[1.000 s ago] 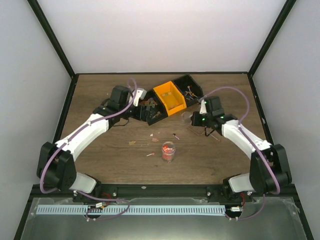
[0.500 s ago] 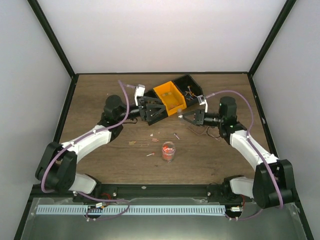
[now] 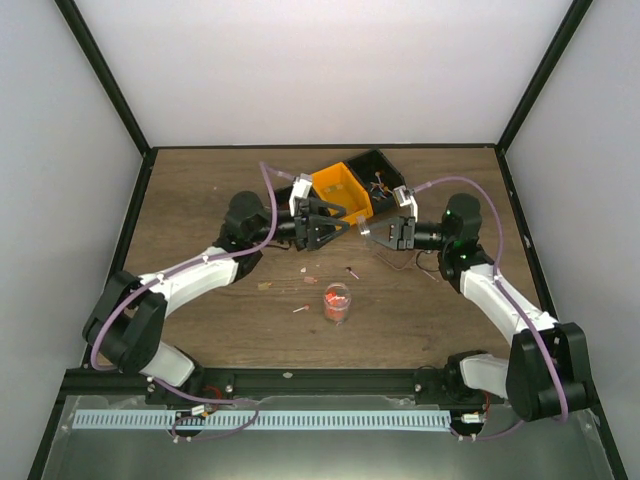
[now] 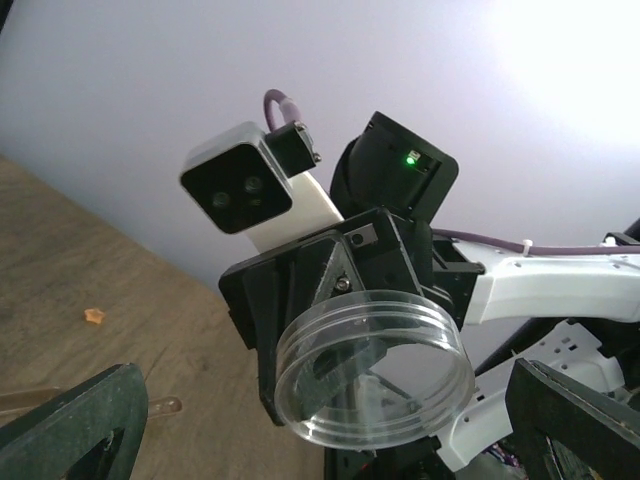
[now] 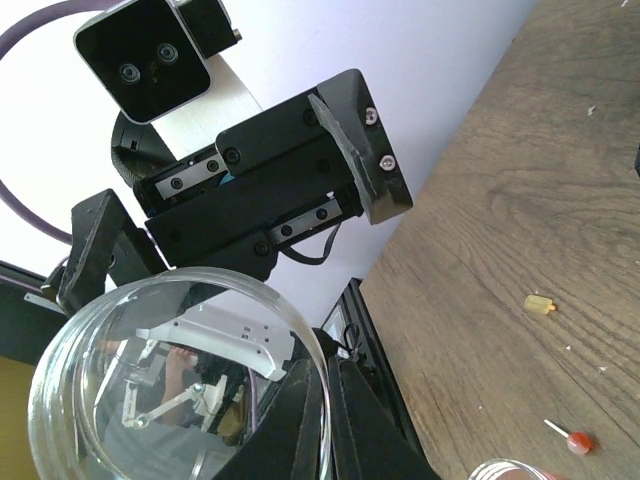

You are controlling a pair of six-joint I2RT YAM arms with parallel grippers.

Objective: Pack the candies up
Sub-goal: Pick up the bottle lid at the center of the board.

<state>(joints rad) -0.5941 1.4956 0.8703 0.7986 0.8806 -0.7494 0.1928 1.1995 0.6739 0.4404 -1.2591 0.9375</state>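
Note:
A small clear cup (image 3: 337,302) holding red and orange candies stands on the table in front of both grippers. A few loose candies (image 3: 301,309) lie around it. One yellow candy (image 5: 539,305) and one red candy (image 5: 577,441) show in the right wrist view. My right gripper (image 3: 374,232) is shut on the rim of a clear round lid (image 5: 170,385) and holds it edge-on above the table. The lid also shows in the left wrist view (image 4: 372,368). My left gripper (image 3: 328,228) is open and empty. It faces the lid from the left, a short gap away.
An orange bin (image 3: 341,191) and a black bin (image 3: 382,178) with small items stand at the back centre, just behind both grippers. Black frame posts run along the table's left and right edges. A loose cable lies near the right arm (image 3: 432,266).
My left gripper has swung right, from beside the bins to in front of the lid. My right arm has raised the lid off the table and turned it toward the left gripper.

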